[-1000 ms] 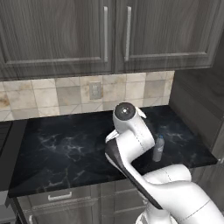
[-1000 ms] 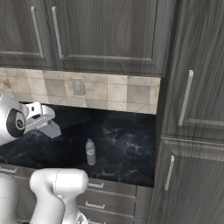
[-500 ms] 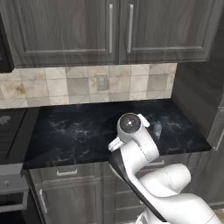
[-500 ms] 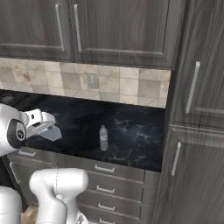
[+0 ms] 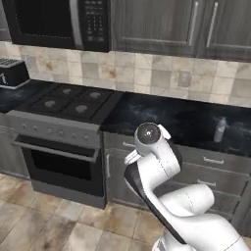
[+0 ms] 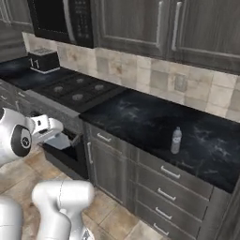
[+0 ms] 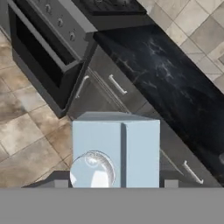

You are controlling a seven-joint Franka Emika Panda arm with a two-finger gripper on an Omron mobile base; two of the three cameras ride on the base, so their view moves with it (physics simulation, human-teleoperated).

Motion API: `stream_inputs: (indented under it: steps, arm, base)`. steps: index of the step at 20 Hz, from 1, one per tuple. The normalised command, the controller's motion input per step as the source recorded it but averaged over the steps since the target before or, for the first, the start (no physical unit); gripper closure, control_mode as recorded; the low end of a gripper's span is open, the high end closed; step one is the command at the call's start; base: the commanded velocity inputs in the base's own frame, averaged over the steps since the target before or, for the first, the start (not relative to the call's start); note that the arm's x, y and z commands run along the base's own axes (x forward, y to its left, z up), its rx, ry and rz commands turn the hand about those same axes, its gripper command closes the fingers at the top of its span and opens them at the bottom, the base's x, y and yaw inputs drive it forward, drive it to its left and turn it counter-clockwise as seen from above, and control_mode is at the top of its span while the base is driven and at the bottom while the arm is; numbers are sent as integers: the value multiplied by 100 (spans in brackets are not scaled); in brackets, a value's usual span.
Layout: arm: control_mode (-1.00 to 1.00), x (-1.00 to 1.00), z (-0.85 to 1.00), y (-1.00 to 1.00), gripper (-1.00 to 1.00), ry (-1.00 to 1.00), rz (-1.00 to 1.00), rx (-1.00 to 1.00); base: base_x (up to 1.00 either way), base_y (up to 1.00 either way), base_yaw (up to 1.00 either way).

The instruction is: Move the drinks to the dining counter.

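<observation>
The small pale blue gable-top carton sits upright between the tool's point(image 7: 113, 183) two dark tips at the bottom of the hand view, its ridge pointing away from the camera; the tool is clamped on the carton's sides, which reads as a carrying grip that keeps the drink level while the base travels. In the right base view the same carton point(image 6: 60, 140) hangs out in front of the white arm, over the tiled floor point(image 6: 44, 161) and well apart from any surface; this suggests it is in transit and not about to be set down here. The other drink, the slim clear plastic bottle with a blue cap point(image 6: 176, 140), stands upright on the black white-veined counter with drawers point(image 6: 140, 117), near its front edge, and shows again at the right of the left base view point(image 5: 220, 130); it is untouched and looks like the later trip. Beyond that counter lie a black stove with oven door point(image 5: 63, 122), a dark microwave point(image 5: 59, 22) above it, a toaster point(image 6: 44, 61) at the far end, and dark grey wood-grain wall cabinets point(image 6: 187, 28); the carton evidently has to go elsewhere, so one drink is on its way and none is delivered yet.
</observation>
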Motion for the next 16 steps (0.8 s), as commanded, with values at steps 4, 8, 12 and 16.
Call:
stream_inputs:
  steps: [4, 8, 12, 16]
  arm:
    - [100, 0, 0, 0, 100, 0, 0, 0]
    - [100, 0, 0, 0, 100, 0, 0, 0]
    - [100, 0, 0, 0, 100, 0, 0, 0]
    - [100, 0, 0, 0, 100, 0, 0, 0]
  base:
    - [-26, 0, 94]
    - [-2, 0, 99]
    - [0, 0, 100]
    - [0, 0, 100]
